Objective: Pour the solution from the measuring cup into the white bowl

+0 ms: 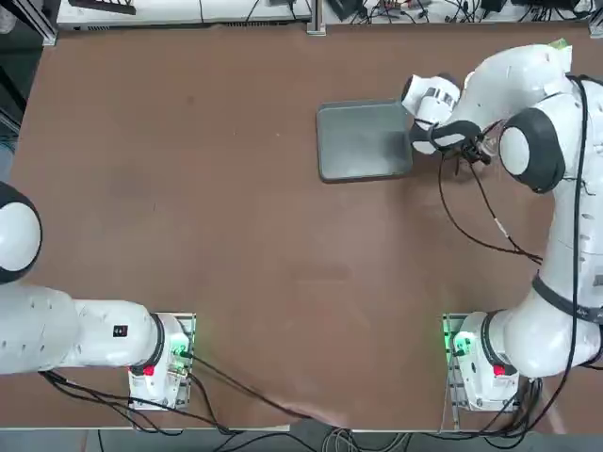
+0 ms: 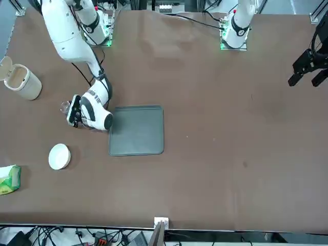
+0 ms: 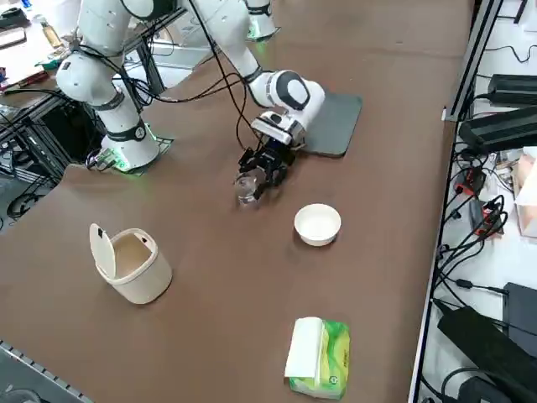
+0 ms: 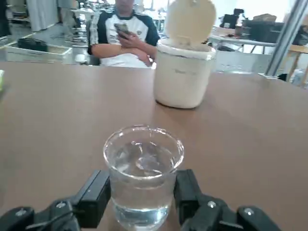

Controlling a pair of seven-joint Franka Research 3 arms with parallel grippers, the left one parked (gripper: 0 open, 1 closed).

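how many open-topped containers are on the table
3: the measuring cup between the right end effector fingers, the white bowl beside it, and a lidded cream canister farther off.

I see a robotics lab: my two arms are fixed on a big brown table [image 1: 236, 235] with cables [image 3: 478, 243] and power boxes [image 3: 508, 126] along its edge. Behind sit more work tables [image 4: 240, 41] and a seated person [image 4: 122, 41].

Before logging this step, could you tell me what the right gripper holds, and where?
The right gripper has its jaws around the measuring cup, at its lower sides.
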